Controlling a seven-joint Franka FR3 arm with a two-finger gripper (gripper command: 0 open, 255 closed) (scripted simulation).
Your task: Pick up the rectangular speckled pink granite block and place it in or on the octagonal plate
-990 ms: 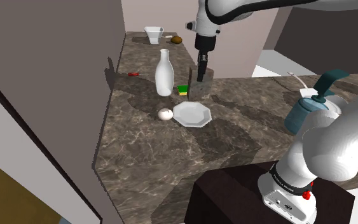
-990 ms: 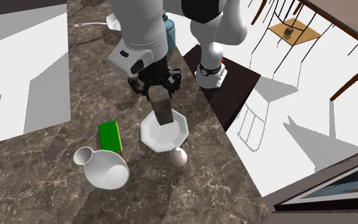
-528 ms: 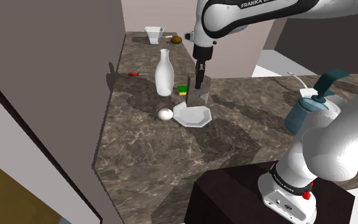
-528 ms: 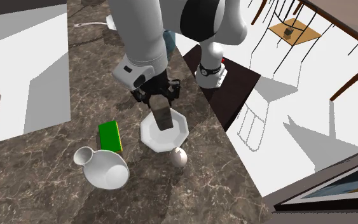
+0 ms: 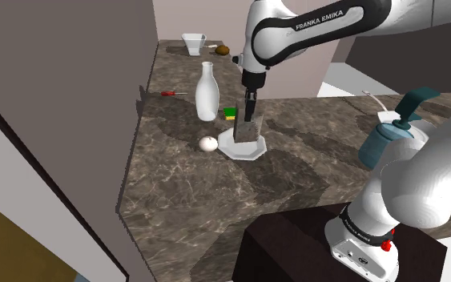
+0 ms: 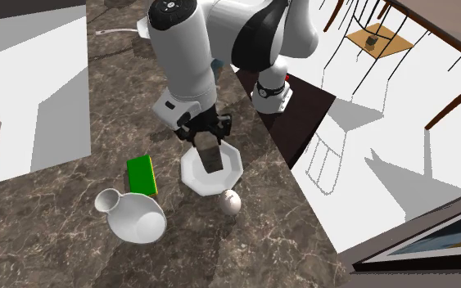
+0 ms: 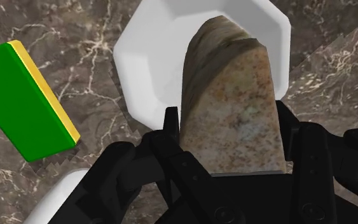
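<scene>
My black gripper [image 5: 250, 106] [image 6: 203, 137] is shut on the upper end of a rectangular speckled tan-pink stone block [image 5: 247, 128] [image 6: 211, 156] [image 7: 233, 108]. The block hangs upright and slightly tilted, with its lower end over the middle of the white octagonal plate [image 5: 253, 151] [image 6: 230, 173] [image 7: 152, 70]. I cannot tell whether the block touches the plate. In the wrist view the fingers [image 7: 171, 137] clasp the block from both sides, and the gripper [image 7: 231, 162] hides its top.
A white egg [image 5: 207, 144] [image 6: 231, 200] lies against the plate's rim. A green and yellow sponge [image 5: 230, 112] [image 6: 142, 174] [image 7: 25, 102] and a white bottle [image 5: 206, 92] [image 6: 132, 217] stand close by. A red screwdriver [image 5: 171, 94], a white bowl [image 5: 192, 42] and a teal dispenser [image 5: 388, 132] are farther off.
The gripper has carried the block down and over the plate's middle; the block now stands lower, inside the plate's outline. The fingers stay shut on it.
</scene>
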